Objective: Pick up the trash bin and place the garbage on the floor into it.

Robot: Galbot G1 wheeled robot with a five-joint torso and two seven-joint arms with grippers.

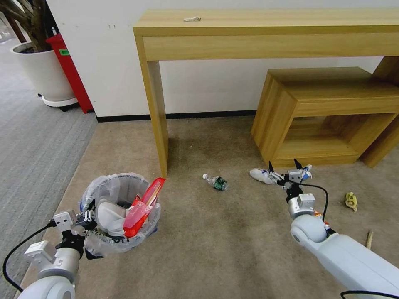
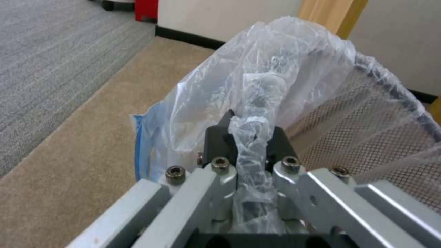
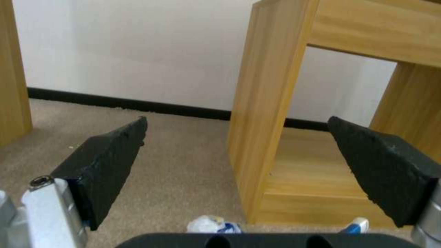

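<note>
The trash bin (image 1: 120,209), a round mesh bin lined with a translucent bag, stands on the beige floor (image 1: 232,241) at the lower left. It holds a red wrapper (image 1: 143,207) and a white slipper (image 1: 109,216). My left gripper (image 1: 88,216) is shut on its rim and bag, and the left wrist view shows bunched plastic pinched in the gripper (image 2: 250,134). My right gripper (image 1: 284,168) hangs open just above a white and blue piece of garbage (image 1: 262,175) by the low shelf; that piece (image 3: 211,224) lies below the spread fingers (image 3: 110,162). A small bottle (image 1: 216,182) lies mid-floor.
A tall wooden table's leg (image 1: 158,116) stands just behind the bin. A low wooden shelf unit (image 1: 324,112) sits right behind the right gripper. A yellow scrap (image 1: 351,201) and a wooden stick (image 1: 368,239) lie at the right. Grey ribbed carpet (image 1: 37,137) and a planter (image 1: 41,70) are at the left.
</note>
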